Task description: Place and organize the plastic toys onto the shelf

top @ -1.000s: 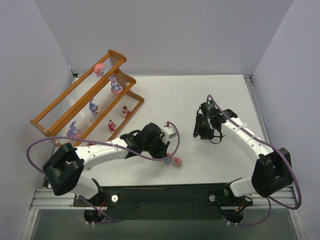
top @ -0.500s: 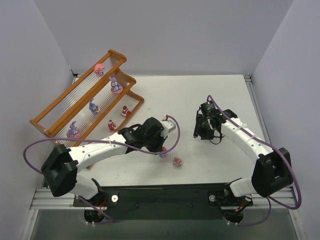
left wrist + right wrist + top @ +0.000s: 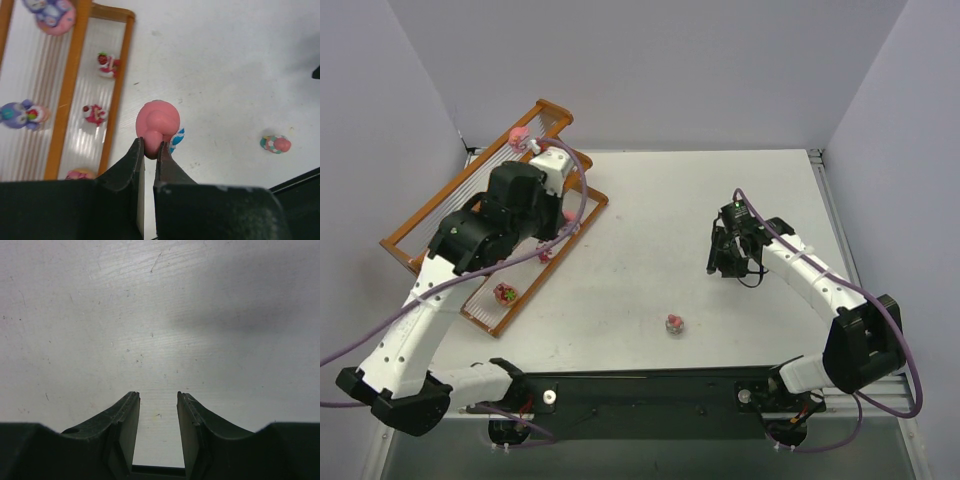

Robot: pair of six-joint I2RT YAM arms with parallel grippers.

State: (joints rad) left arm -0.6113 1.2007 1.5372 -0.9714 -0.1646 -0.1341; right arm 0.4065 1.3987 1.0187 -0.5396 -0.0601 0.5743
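Observation:
My left gripper [image 3: 151, 147] is shut on a pink toy [image 3: 158, 120] with a blue-and-white patch. It hangs high above the table, just right of the lowest rail of the shelf [image 3: 118, 95]. In the top view the left gripper [image 3: 525, 200] is over the shelf [image 3: 548, 105] and hides part of the held toy. Several toys stand on the tiers: a red-and-white one [image 3: 107, 65], a pink-red one [image 3: 94, 114], a purple one [image 3: 20, 114]. One toy [image 3: 673, 323] lies loose on the table. My right gripper [image 3: 157, 397] is open over bare table.
The right arm [image 3: 800, 275] rests low at the table's right middle. Grey walls close in the back and both sides. The shelf runs diagonally along the left wall. A black rail [image 3: 640, 385] with the arm bases lines the near edge.
My left gripper closed on a toy near the table's middle, then rose and swung left to the shelf with it. The other toy stayed on the table. The right arm held still.

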